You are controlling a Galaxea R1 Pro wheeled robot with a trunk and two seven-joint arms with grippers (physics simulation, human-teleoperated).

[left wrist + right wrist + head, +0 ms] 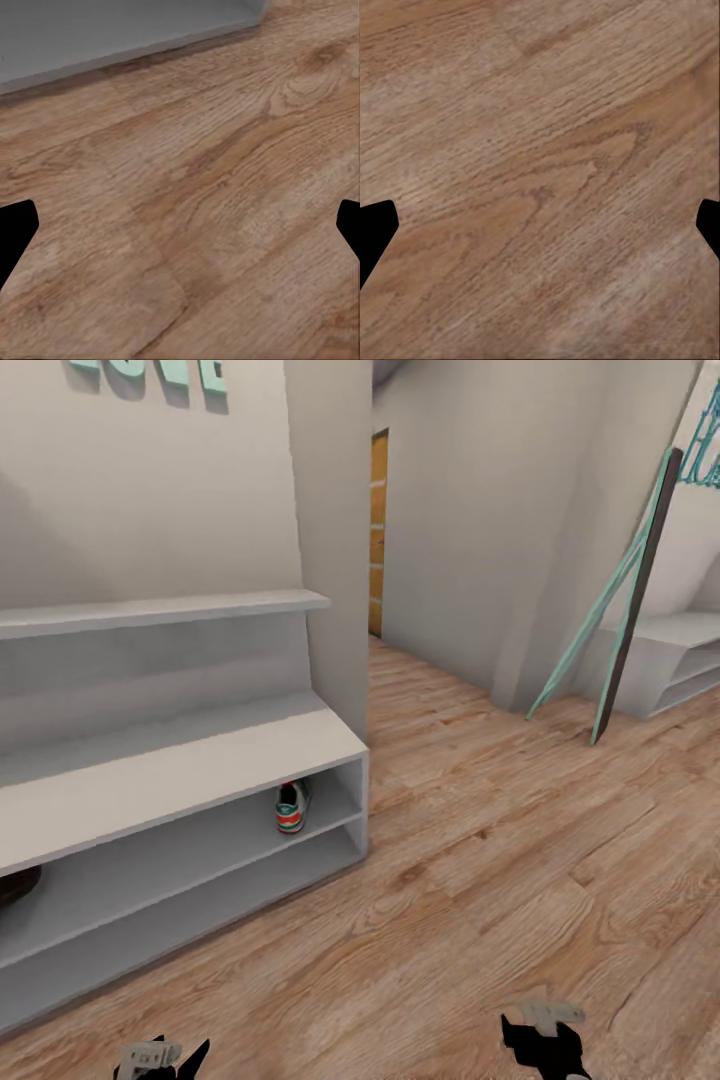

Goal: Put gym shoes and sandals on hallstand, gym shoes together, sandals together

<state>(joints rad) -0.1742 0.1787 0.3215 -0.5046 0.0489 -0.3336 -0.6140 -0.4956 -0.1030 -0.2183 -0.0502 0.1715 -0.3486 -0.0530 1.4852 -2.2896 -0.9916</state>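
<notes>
The hallstand (150,780) stands along the left wall, a low pale unit with a wall shelf (150,615) above it. One gym shoe (291,807) sits in its upper open compartment near the right end, red heel patch facing out. At the picture's left edge, in the same compartment, a dark brown rounded shape (15,882) is cut off; it may be a sandal. My left gripper (160,1057) (180,232) and right gripper (545,1040) (540,232) hang open over the bare corridor floor (480,880), nothing between their fingers. The hallstand's grey base (112,30) lies just ahead of the left gripper.
A wall corner (335,560) rises right of the hallstand, with a passage and an orange door (378,530) behind it. A teal and dark frame (625,610) leans on the right wall beside a second low white unit (680,660). Open plank floor stretches ahead and to the right.
</notes>
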